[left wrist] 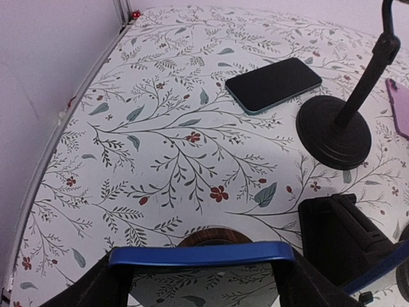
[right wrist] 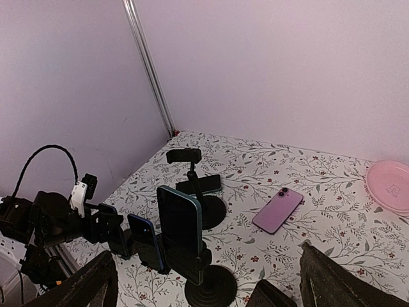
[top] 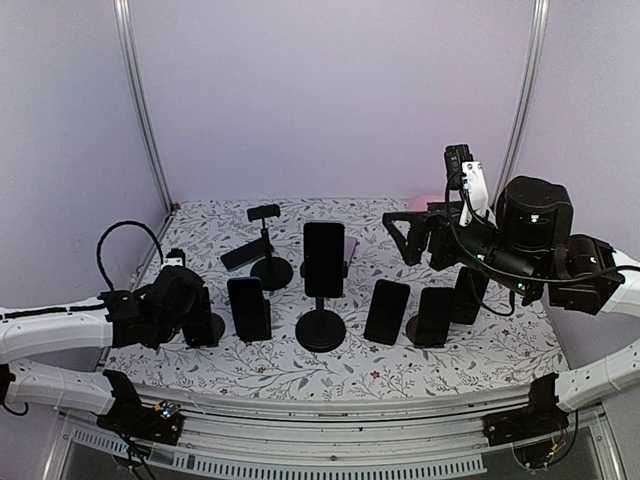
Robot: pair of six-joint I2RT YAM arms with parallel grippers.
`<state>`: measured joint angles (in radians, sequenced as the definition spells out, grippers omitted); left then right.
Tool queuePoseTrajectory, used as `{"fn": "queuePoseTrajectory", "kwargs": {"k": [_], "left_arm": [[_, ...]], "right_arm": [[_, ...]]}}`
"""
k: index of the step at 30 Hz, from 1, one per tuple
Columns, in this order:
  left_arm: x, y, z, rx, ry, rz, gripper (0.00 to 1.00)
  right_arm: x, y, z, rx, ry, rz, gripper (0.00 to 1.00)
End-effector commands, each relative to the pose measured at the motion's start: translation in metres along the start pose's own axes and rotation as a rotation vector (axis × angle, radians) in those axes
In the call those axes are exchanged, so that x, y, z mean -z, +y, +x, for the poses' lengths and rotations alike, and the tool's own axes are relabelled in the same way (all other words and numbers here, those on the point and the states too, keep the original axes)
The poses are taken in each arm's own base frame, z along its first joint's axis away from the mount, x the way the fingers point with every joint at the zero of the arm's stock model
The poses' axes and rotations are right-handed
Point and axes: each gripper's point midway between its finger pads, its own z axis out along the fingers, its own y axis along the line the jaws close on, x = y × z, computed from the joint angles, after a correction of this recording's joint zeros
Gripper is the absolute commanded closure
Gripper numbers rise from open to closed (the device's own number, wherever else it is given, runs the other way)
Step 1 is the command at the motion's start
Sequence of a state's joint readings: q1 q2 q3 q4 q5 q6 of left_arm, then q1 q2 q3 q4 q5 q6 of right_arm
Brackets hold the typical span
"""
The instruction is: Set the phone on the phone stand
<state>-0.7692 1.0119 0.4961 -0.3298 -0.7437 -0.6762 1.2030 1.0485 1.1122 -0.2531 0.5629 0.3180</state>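
Note:
A phone with a blue rim (left wrist: 201, 254) stands on edge between the fingers of my left gripper (left wrist: 204, 265), which is shut across its width. Just beyond it lies the round brown base of a small phone stand (left wrist: 214, 235); whether the phone rests on it I cannot tell. From above, this gripper (top: 198, 318) and its phone (top: 202, 305) are at the table's left front. My right gripper (top: 420, 240) hangs high over the right of the table, open, its fingers (right wrist: 89, 288) with nothing between them.
An empty tall stand (top: 266, 245) has a dark phone (top: 240, 256) flat beside its base. A second tall stand (top: 322, 300) carries a phone. Several low stands with phones (top: 386, 310) line the front. A purple phone (right wrist: 278, 210) and a pink plate (right wrist: 390, 185) lie further back.

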Motion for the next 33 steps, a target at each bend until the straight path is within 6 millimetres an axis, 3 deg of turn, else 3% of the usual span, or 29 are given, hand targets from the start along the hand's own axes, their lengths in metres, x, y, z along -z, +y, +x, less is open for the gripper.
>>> {"fn": "queuePoseTrajectory", "kwargs": {"k": [1, 24, 33], "left_arm": [[0.000, -0.002, -0.003, 0.010, -0.031, -0.013, 0.55], [0.002, -0.010, -0.009, 0.003, -0.040, 0.015, 0.45], [0.005, -0.011, -0.014, 0.011, -0.047, 0.025, 0.35]], "right_arm": [[0.001, 0.001, -0.004, -0.013, -0.018, -0.016, 0.01], [-0.003, 0.005, -0.001, -0.010, -0.008, -0.025, 0.01], [-0.005, 0.006, 0.000, -0.008, -0.004, -0.027, 0.01]]}}
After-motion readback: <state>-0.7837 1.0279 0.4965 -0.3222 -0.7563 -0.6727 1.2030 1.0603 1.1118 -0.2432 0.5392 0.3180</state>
